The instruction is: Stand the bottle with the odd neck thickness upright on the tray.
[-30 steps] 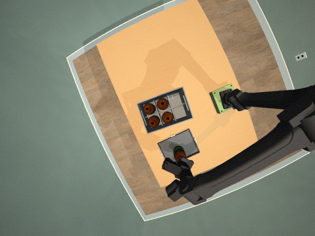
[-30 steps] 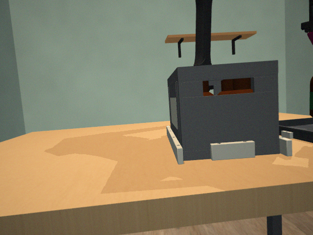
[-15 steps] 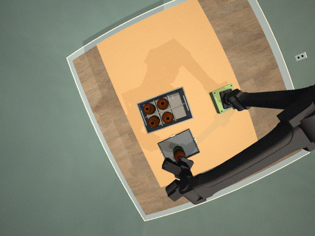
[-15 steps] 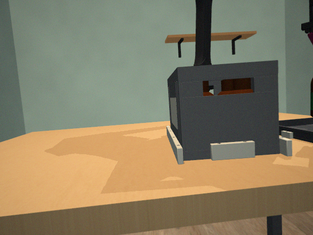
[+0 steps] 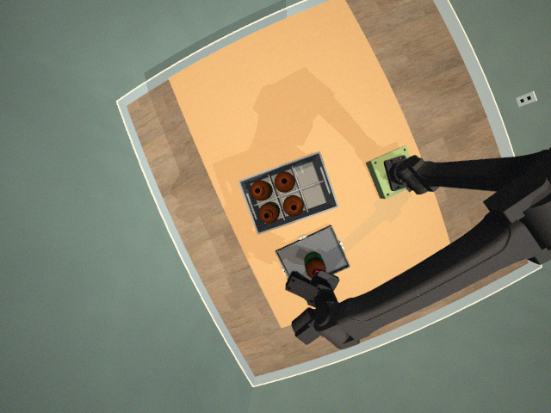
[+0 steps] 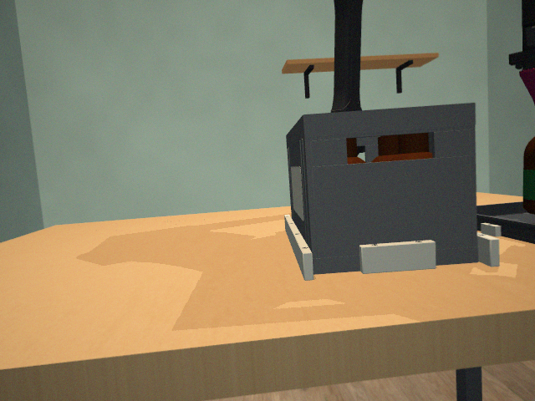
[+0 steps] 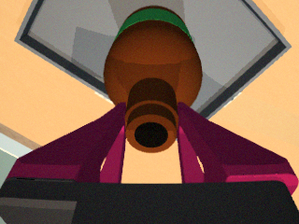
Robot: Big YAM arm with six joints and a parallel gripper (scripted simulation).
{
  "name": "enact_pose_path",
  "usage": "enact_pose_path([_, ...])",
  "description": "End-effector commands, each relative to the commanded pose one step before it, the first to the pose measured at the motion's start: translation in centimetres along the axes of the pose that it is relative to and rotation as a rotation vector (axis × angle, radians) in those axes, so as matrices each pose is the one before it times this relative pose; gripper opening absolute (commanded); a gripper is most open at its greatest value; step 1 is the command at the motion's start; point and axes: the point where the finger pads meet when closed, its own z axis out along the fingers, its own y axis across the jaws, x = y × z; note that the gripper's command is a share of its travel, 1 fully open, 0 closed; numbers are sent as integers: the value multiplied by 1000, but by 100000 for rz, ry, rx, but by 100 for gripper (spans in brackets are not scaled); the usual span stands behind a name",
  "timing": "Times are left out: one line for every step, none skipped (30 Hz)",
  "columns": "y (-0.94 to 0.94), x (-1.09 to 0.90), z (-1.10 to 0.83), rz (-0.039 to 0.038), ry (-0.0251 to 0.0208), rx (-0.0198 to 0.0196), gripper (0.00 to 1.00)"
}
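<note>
Four brown bottles (image 5: 276, 195) stand in the dark grey crate (image 5: 328, 181), filling the four pockets at one end, and the two pockets at the other end show only their pale floor. One more brown bottle (image 5: 313, 263), with a green band round its body, is over the grey tray (image 5: 333, 249), which sits just beside the crate on the orange tabletop (image 5: 284, 89). The gripper (image 7: 151, 126) is pinching this bottle by its neck, with one purple finger (image 7: 115, 149) on each side, right under the round opening. The bottle looks upright, with its mouth facing straight up at the wrist view. From the side, only a thin slice of it shows at the edge of the picture, so I cannot tell for sure if its bottom touches the tray. The black arm (image 5: 423, 275) reaches in from the table edge. Its foot sits on a green base plate (image 5: 375, 173) well apart from the tray. Small light grey blocks (image 6: 397, 256) lie against the bottom of the crate. A wooden shelf (image 6: 389, 61) hangs on the green wall behind.
</note>
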Motion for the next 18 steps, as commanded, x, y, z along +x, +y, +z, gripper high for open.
enact_pose_path([236,662,-1255,-190,-1087,-4078,0])
enact_pose_path([-28,0,39,12,1,5,0])
enact_pose_path([-86,23,28,11,84,272,0])
enact_pose_path([-47,15,19,1,45,145,0])
enact_pose_path([7,-2,10,-3,-16,-52,0])
enact_pose_path([9,-3,4,-7,-14,-46,0])
enact_pose_path([1,0,1,-3,-2,-7,0])
enact_pose_path([0,0,0,0,0,0,0])
enact_pose_path([0,0,0,0,0,0,0])
enact_pose_path([0,0,0,0,0,0,0])
enact_pose_path([-28,9,0,3,35,113,0])
enact_pose_path([-14,4,0,2,18,57,0])
enact_pose_path([0,0,0,0,0,0,0])
enact_pose_path([0,0,0,0,0,0,0])
enact_pose_path([0,0,0,0,0,0,0])
enact_pose_path([0,0,0,0,0,0,0])
enact_pose_path([0,0,0,0,0,0,0])
enact_pose_path([0,0,0,0,0,0,0])
